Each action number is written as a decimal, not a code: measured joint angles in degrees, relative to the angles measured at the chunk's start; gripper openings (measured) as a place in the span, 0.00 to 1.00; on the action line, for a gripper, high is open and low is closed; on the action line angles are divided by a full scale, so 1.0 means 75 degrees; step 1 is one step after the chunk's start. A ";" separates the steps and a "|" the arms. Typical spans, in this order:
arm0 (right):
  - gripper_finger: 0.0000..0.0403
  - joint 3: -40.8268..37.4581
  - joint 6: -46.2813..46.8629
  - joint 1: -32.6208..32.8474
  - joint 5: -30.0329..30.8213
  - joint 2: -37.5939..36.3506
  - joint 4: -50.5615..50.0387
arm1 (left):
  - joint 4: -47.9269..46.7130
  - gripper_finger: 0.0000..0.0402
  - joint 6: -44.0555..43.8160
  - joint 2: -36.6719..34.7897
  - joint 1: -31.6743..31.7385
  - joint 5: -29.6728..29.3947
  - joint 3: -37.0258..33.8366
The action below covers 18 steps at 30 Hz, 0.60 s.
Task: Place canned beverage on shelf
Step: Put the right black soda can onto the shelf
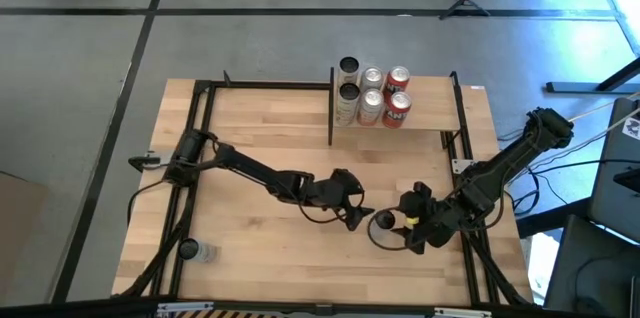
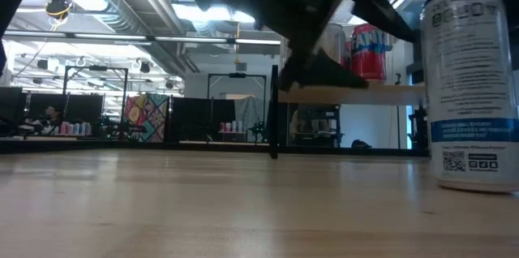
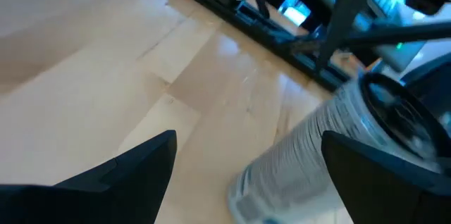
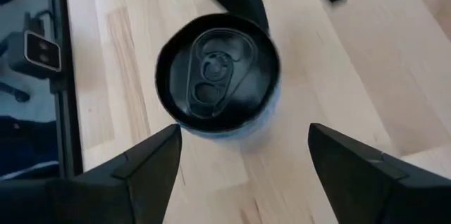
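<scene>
Your can point(image 1: 383, 224) stands upright on the desk point(image 1: 250, 158), lower right of centre in the high view, not yet gripped. The left tool point(image 1: 357, 214), fingers apart, sits just beside it; the right tool point(image 1: 412, 226) hovers on the other side, fingers also apart. You're approaching the grasp: close one tool around the can, then carry it to the shelf point(image 1: 430, 128) at upper centre, beside the six cans point(image 1: 372, 93) already there.

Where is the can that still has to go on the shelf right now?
In the high view the can stands upright on the table's near right part, between the open left gripper and the open right gripper, neither holding it.
</scene>
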 joint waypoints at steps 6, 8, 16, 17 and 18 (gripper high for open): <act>0.75 0.0000 -0.0090 0.0000 -0.0485 -0.0008 -0.0283 | -0.1195 0.87 0.0594 -0.0589 -0.0149 -0.0022 -0.0002; 0.75 0.0000 -0.0141 0.0000 -0.0690 -0.0010 -0.0408 | -0.1558 0.87 0.0631 -0.0772 -0.0268 -0.0013 0.0000; 0.75 0.0003 0.0139 -0.0048 -0.0130 -0.0012 -0.1135 | -0.1186 0.87 0.0578 -0.0510 -0.0901 0.0044 0.0003; 0.75 0.0003 0.0221 -0.0086 0.0008 -0.0012 -0.1127 | -0.0927 0.87 0.0578 -0.0409 -0.0938 0.0035 0.0003; 0.75 0.0003 0.0243 -0.0146 0.0117 -0.0012 -0.1113 | -0.0677 0.87 0.0574 -0.0300 -0.0954 0.0037 0.0003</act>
